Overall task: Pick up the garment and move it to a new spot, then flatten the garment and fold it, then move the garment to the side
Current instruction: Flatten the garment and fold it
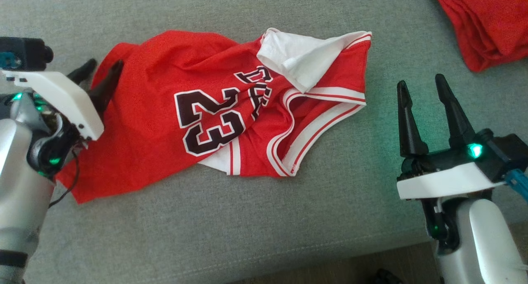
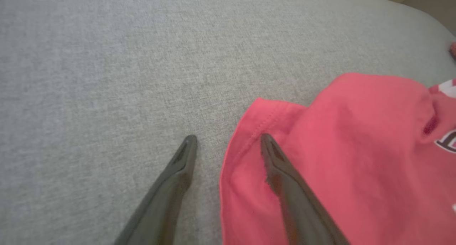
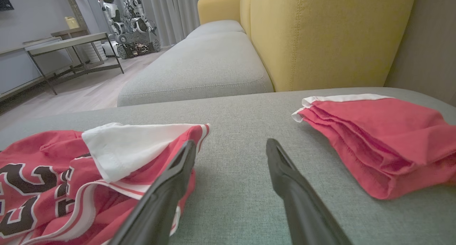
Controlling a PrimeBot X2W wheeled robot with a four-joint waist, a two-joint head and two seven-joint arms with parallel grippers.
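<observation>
Garment (image 1: 165,123): red jersey, crumpled, lying on the grey cushion (image 1: 330,201), centre-left in the head view. Long axis runs left-right across that view. The plain hem end is at left and the armhole/trim end at right, where a white flap (image 1: 297,57) is turned over. Number 23 (image 1: 210,121) faces up, creased through the middle. Not flat, not folded.

Left gripper (image 1: 105,63): jaws apart, at the garment's far-left upper corner. In the left wrist view 1 finger is over red fabric just inside the stitched edge and the other is over bare cushion, so the edge lies between the jaws. Cannot tell if the tips touch the cloth. Nothing clamped.

Right gripper (image 1: 420,81): jaws apart, empty, over bare cushion. It is well apart from the garment's right end, which lies to its left. A folded red pile (image 1: 486,24) lies on its other side, far right.

Key relation: the left arm is clearly nearer and already straddles the hem edge. Likely a pinch there to lift or drag, with the right arm needing to close in on the trim end.

Containers: none in view. The pile just rests on the cushion.
</observation>
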